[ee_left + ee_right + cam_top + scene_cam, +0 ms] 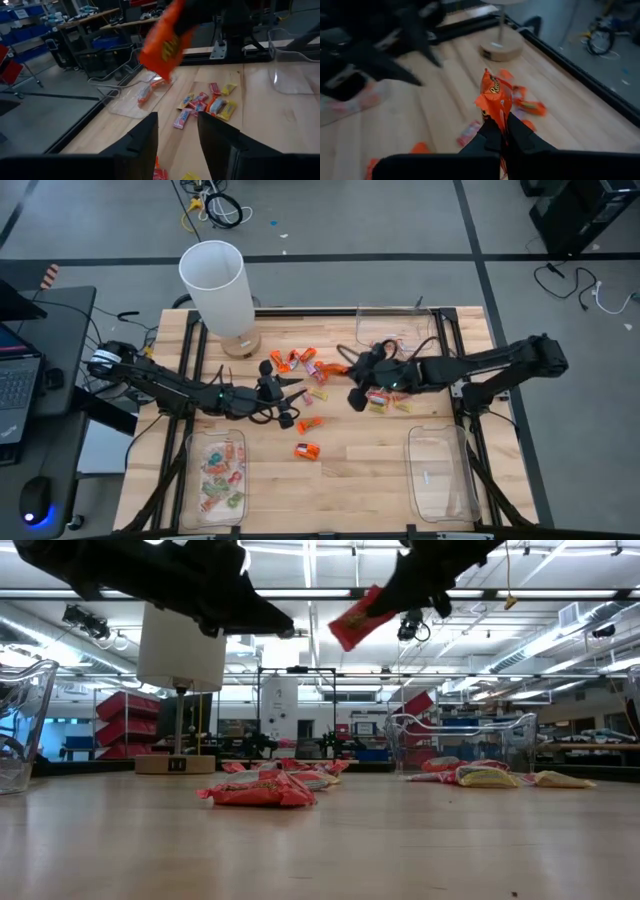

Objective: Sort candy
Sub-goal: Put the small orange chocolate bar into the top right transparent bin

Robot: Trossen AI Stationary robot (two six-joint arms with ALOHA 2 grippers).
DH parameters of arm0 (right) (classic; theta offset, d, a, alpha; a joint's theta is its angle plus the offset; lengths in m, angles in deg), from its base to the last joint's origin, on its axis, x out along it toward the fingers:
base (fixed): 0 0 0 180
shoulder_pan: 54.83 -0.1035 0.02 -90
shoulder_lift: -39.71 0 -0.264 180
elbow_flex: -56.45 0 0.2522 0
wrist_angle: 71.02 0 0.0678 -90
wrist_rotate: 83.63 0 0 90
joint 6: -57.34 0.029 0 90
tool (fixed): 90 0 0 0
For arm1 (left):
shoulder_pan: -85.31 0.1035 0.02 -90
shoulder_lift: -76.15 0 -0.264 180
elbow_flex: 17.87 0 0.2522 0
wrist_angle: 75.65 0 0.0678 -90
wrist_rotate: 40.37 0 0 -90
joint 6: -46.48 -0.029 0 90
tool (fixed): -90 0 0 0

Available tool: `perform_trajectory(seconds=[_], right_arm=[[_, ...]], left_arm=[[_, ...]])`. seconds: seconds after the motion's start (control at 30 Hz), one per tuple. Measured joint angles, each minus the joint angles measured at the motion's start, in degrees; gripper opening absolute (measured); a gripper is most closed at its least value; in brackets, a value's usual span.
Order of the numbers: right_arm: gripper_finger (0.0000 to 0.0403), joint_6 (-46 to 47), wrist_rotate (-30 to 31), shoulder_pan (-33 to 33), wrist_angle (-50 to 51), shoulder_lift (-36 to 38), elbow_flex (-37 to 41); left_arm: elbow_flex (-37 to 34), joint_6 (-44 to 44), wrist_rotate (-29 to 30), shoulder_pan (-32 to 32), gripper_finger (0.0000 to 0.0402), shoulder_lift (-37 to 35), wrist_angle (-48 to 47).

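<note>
Tabletop overhead shows what wrist views show: right tool [501,131] pinching orange candy [495,95], left tool [177,132] open.

Right gripper [499,131] pinched on an orange candy wrapper [495,95], held upright above the wooden table [440,100]. More orange candies [530,106] scattered on the wood just past it, one pink piece [469,132] nearer. Round lamp base [501,49] farther off. Other arm's dark open gripper [402,62] opposite, blurred.
</note>
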Motion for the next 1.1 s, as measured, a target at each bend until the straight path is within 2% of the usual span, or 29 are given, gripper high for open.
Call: perform_trajectory(seconds=[0.27, 0.57, 0.77, 1.1], right_arm=[[0.0, 5.2, -1.6, 7.9, 15.0, 9.4, 0.0], [0.0, 12.8, -4.2, 22.4, 30.5, 16.1, 0.0], [0.0, 13.0, -8.7, 32.4, 36.1, 15.3, 0.0], [0.0, 9.1, -16.4, 45.1, 36.3, 9.5, 0.0]], left_arm=[[0.0, -0.1, -0.1, -0.1, 0.0142, 0.0, 0.1], [0.0, -0.1, -0.3, -0.1, 0.0142, 0.0, 0.1], [0.0, -0.1, -0.4, -0.1, 0.0142, 0.0, 0.1], [0.0, 0.0, -2.4, -0.1, 0.0142, 0.0, 0.2]])
